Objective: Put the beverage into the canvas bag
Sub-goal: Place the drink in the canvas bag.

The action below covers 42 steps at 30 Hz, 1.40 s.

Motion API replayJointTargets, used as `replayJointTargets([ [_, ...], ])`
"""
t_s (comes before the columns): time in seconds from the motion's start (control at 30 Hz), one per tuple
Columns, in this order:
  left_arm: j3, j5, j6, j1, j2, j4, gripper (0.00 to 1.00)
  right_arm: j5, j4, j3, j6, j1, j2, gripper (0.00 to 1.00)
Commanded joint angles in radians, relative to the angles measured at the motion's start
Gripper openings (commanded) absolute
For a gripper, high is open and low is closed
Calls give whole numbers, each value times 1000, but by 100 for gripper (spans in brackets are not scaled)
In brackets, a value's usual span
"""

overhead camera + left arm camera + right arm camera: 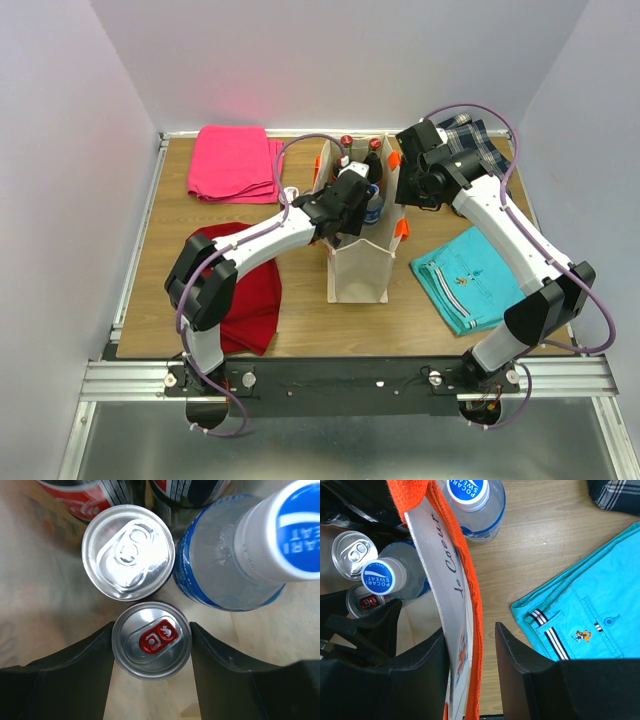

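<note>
On the wooden table (300,320), the left gripper (151,626) reaches down into the canvas bag (360,275), jaws opening on both sides of the red-tab can (151,641), which stands upright inside, just beside a silver can (128,552) and a blue-capped bottle (225,565), evidently the remaining free spot. The right gripper (469,628) sits astride the bag's right wall and orange strap (470,595), jaws apart (a gap shows beside the strap), apparently to keep the mouth spread and the bag steady.
</note>
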<state>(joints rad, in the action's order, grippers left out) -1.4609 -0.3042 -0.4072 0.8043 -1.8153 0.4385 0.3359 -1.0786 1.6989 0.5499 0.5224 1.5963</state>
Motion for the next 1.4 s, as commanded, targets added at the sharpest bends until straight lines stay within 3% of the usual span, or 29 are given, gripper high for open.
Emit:
replayJointTargets([
  [0.0, -6, -64, 27, -11, 88, -58, 69, 11, -1, 7, 10, 7, -9, 47],
  [0.73, -41, -69, 39, -10, 99, -43, 77, 15, 9, 5, 2, 7, -7, 48],
  [1.37, -167, -72, 97, -5, 171, -1, 79, 9, 26, 21, -2, 7, -6, 48],
])
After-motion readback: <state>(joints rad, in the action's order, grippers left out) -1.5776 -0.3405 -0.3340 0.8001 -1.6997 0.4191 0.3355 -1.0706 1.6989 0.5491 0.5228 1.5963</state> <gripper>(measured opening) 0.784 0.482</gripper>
